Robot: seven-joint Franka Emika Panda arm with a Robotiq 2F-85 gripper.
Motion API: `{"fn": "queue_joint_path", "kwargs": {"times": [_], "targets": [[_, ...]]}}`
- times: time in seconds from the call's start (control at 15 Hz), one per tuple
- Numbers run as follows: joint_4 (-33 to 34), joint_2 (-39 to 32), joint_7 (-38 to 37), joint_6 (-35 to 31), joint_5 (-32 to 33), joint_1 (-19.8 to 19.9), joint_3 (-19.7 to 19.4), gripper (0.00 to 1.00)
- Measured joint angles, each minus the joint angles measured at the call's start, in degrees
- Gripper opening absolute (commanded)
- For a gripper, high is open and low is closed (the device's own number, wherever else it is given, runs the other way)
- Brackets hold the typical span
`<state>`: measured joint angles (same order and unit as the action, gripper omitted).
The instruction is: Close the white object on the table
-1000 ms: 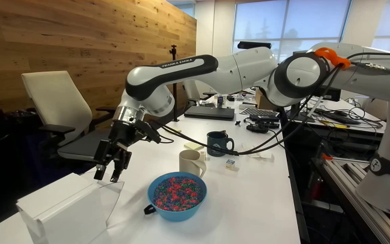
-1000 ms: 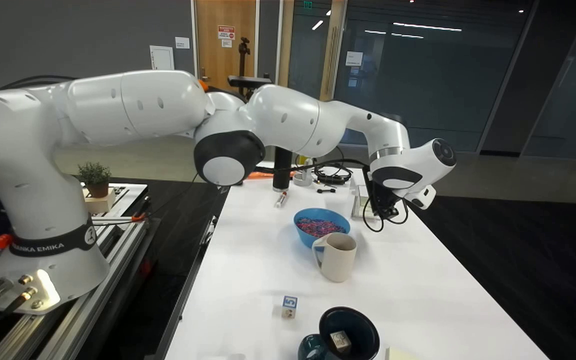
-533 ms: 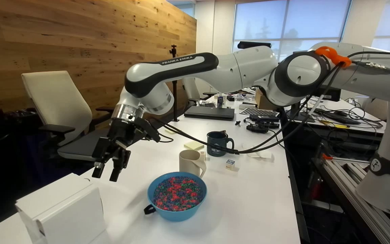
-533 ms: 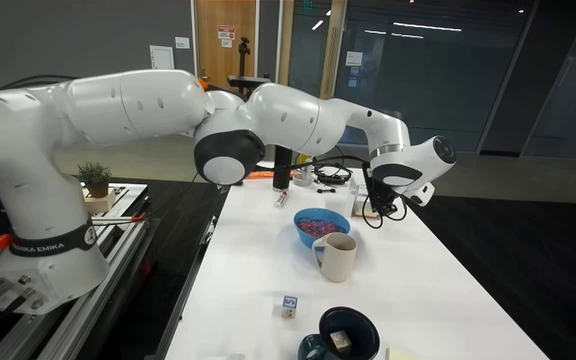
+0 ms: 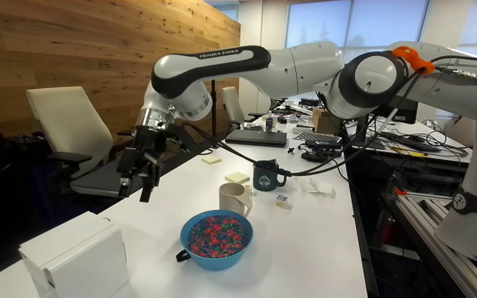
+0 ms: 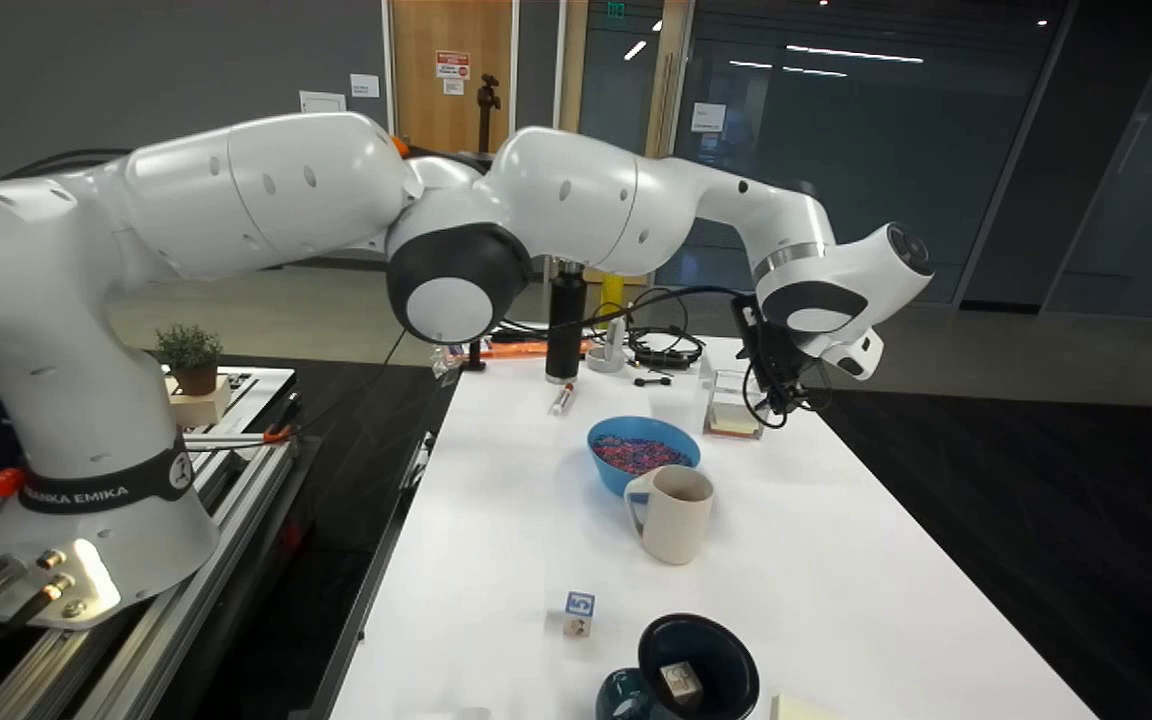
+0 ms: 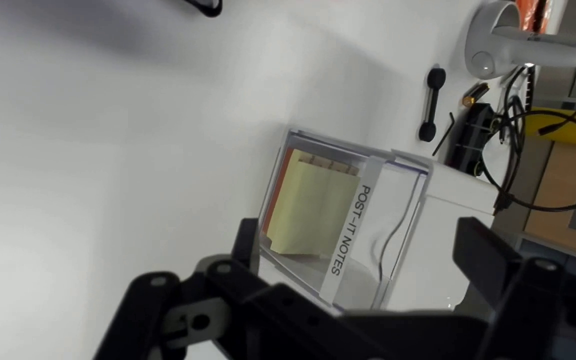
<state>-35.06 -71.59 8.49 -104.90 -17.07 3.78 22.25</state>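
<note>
The white box (image 5: 75, 256) stands upright on the white table (image 5: 304, 248). It also shows in an exterior view (image 6: 734, 412), partly behind the wrist, and in the wrist view (image 7: 438, 240). Its clear flap (image 7: 368, 245) lies against the front; yellow notes show behind it and a strip reads POST-IT NOTES. My gripper (image 5: 135, 193) is open and empty, above the box and apart from it. In the wrist view its fingers (image 7: 365, 247) are wide apart, with the box seen between them. In an exterior view the fingers are mostly hidden by the wrist and cables.
A blue bowl (image 5: 218, 244) of coloured beads stands beside the box, with a beige mug (image 5: 233, 198) behind it. A dark mug (image 5: 265, 176) and a small cube (image 5: 281, 201) are farther along. A black bottle (image 6: 566, 325) and cables (image 6: 661, 348) lie at the table's end.
The clear flap, which stuck out from the box a second ago, has swung in against its front. My gripper has risen away from the box and stays open.
</note>
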Motion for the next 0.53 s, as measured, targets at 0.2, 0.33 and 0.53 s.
{"fn": "queue_joint_path", "kwargs": {"times": [0.2, 0.33, 0.53], "targets": [[-0.1, 2.7, -0.2, 1.0, 2.3, -0.4, -2.6, 1.00], [-0.4, 4.4, -0.2, 1.3, 3.9, -0.8, -4.7, 1.00], [-0.9, 6.6, -0.3, 1.7, 5.7, -1.2, -7.7, 1.00]]}}
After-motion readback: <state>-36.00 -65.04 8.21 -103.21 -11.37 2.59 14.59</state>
